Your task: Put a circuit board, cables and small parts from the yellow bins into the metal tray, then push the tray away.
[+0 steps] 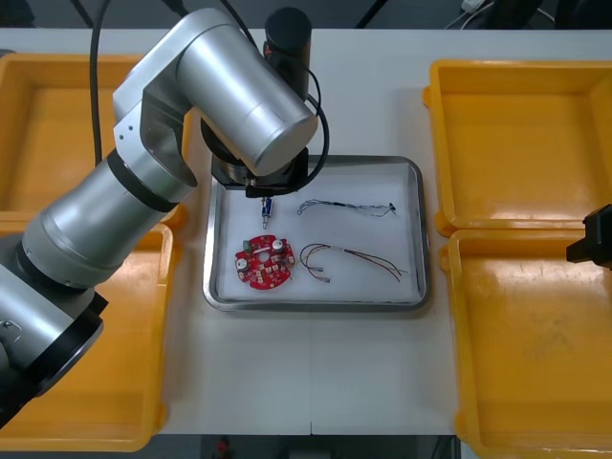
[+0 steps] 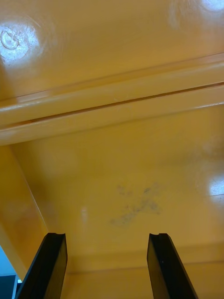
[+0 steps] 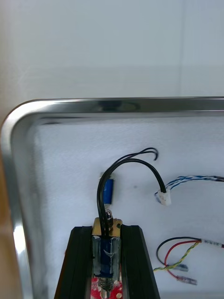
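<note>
My left gripper (image 1: 265, 203) hangs over the far left part of the metal tray (image 1: 316, 304), shut on a small metal part (image 3: 106, 254) with a blue body. A black cable (image 3: 126, 163) loops out of that part between the fingers. A round red circuit board (image 1: 264, 262) lies in the tray just below the gripper. A blue and white cable (image 1: 344, 207) and a red and yellow cable (image 1: 354, 258) rest on the white tray floor to the right. My right gripper (image 2: 107, 261) stands open over the bare floor of a yellow bin (image 2: 116, 177).
Two yellow bins (image 1: 105, 382) flank the tray on the left, partly covered by my left arm. Two more (image 1: 516, 134) stand on the right, and they look bare inside. My right gripper (image 1: 598, 239) sits at their shared rim by the right edge.
</note>
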`<state>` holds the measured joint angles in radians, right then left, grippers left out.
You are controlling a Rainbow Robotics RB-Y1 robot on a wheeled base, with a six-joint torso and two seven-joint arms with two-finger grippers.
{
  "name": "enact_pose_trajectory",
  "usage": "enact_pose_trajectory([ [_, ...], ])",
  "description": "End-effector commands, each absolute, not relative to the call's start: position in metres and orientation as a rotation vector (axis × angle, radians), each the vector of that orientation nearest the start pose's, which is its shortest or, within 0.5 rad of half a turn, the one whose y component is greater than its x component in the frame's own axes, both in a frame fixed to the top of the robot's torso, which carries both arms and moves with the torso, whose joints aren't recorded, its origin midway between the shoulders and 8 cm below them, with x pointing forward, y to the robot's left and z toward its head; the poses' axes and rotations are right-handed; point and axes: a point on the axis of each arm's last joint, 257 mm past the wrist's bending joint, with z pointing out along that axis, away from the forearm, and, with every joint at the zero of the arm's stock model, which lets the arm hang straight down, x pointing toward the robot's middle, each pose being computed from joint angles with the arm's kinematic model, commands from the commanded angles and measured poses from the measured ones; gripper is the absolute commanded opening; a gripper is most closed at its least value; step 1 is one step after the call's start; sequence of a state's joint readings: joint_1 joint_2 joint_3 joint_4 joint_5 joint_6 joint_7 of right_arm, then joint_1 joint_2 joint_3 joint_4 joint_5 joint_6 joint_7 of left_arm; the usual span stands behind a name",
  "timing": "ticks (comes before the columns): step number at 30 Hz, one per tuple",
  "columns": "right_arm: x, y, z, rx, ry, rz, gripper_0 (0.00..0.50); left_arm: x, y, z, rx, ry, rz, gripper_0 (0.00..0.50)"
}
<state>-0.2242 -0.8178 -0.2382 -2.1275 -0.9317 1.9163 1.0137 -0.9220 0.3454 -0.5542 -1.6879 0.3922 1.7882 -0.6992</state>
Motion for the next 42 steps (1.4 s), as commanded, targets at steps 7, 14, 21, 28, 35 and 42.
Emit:
enact_pose_trajectory([
  [7,0.375,-0.361,-0.157,0.327,2.700,0.103,0.500,0.504,0.030,-0.190,0.005,2.505,-0.049,0.000],
  [14,0.375,-0.361,-0.157,0.327,2.700,0.103,0.500,0.516,0.025,-0.209,-0.008,2.491,-0.059,0.000],
  [21,0.375,-0.361,-0.157,0.327,2.700,0.103,0.500,0.522,0.025,-0.226,0.001,2.484,-0.032,0.000],
  [28,0.375,-0.361,-0.157,0.327,2.700,0.103,0.500,0.518,0.023,-0.232,-0.006,2.500,-0.040,0.000],
  [35,0.375,-0.361,-0.157,0.327,2.700,0.103,0.500,0.517,0.022,-0.234,-0.006,2.495,-0.036,0.013],
  [42,0.375,-0.361,-0.157,0.327,2.700,0.103,0.500,0.525,0.025,-0.225,-0.003,2.450,-0.019,0.424],
])
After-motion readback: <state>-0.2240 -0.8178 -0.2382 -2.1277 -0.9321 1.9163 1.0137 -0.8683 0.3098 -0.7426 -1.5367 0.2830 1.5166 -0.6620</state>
